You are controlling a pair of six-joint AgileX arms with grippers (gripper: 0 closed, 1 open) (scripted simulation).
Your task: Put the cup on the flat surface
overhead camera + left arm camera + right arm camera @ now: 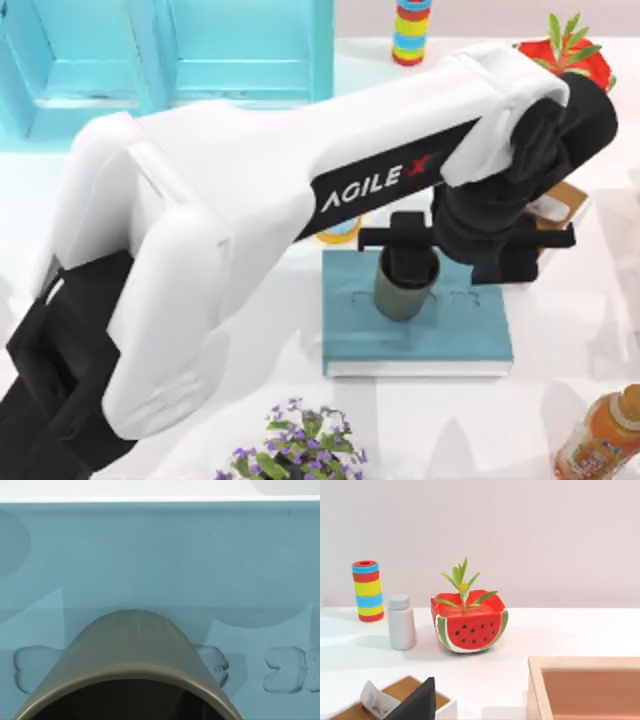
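Risk first: the small dark olive-grey matte cup (405, 285) is being held directly under the left gripper (408, 262), w/ the teal hardcover book (420, 340) right beneath it. If released here, the cup would probably be left on the book, not on the broad white tabletop (560, 340); a sideways carry is likely needed first. A tilt or slip during that move could be caused by a weak grip near the rim.

The gripper's black fingers (400, 228) are being seen at the cup's rim, approx. cup-width apart; whether the cup is actually being squeezed can't be told. In the left wrist view the cup (132, 655) is being seen close up, the book cover (160, 555) behind it.

Farther off, the white box w/ brown top (560, 205) is lying beyond the wrist, the orange drink bottle (600, 435) well apart.
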